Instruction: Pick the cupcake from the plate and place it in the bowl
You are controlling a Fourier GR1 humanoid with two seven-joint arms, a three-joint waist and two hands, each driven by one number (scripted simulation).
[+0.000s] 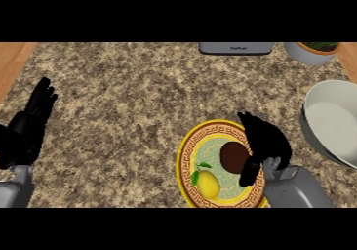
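The grasp looks barely begun: the right hand (267, 144) hovers over the plate (184, 152), fingers held together along the right side of the cupcake (232, 157), thumb apart below it. Next it must close, lift and carry to the bowl (338, 122). The cupcake, a dark brown round, sits on the plate.
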